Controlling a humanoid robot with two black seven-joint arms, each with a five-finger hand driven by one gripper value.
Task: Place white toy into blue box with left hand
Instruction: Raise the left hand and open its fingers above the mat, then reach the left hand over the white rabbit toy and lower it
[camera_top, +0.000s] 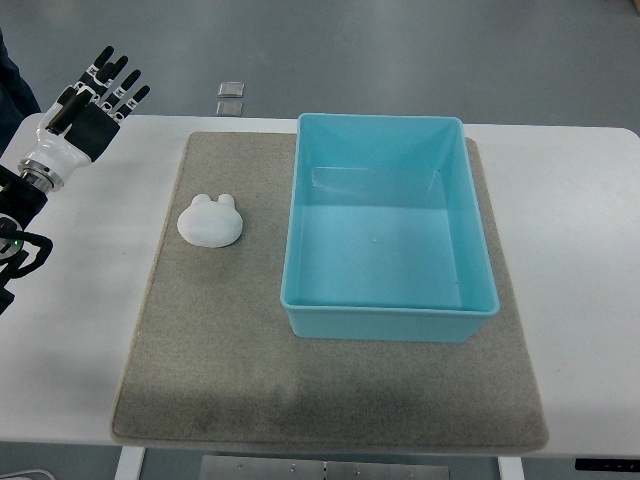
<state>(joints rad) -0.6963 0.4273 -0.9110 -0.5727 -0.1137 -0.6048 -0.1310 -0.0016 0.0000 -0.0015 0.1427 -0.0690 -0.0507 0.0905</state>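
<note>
A small white toy (210, 220) with two ear-like bumps lies on the left part of a grey mat (240, 370). To its right stands an empty light-blue box (388, 322), open at the top. My left hand (98, 97) hovers over the table's far left corner, well up and left of the toy, its black fingers stretched out and spread, holding nothing. The right arm is out of the picture.
The mat lies on a white table (580, 250). Two small grey squares (230, 97) sit on the floor beyond the table's far edge. A dark sleeve of a person (12, 80) shows at the upper left edge.
</note>
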